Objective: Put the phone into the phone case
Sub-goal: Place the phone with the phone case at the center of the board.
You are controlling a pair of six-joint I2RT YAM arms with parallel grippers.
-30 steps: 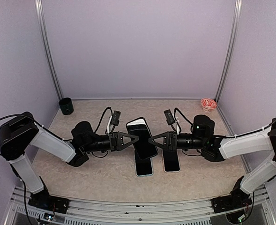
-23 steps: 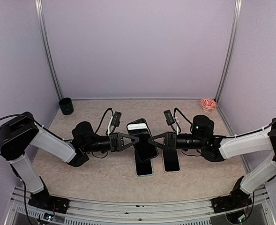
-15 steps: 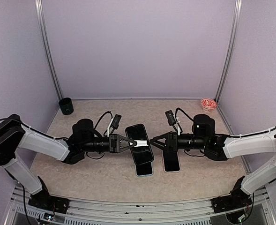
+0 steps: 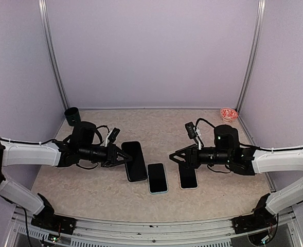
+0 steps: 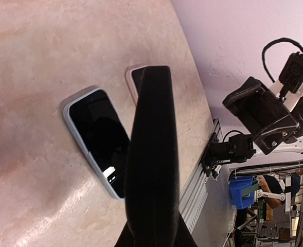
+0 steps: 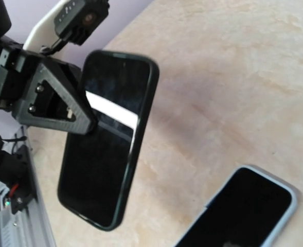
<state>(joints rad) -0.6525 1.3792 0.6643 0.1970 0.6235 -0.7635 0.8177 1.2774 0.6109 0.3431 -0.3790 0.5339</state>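
The left gripper (image 4: pixel 125 157) is pinching the black phone (image 4: pixel 137 163), seemingly seated in a dark case (image 6: pixel 137 146), at its left edge over the counter (image 4: pixel 110 193). A blue-rimmed phone (image 4: pixel 157 178) is lying just right. The right gripper (image 4: pixel 173 158) is hanging open, empty.

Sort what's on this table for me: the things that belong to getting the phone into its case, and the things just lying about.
Job in hand: dark phone gripped by the left gripper; right gripper, holding nothing; blue-rimmed phone and pale-rimmed phone lying flat, probably, though which carries the case is unclear.
Lying about: green cup; red-and-white bowl.
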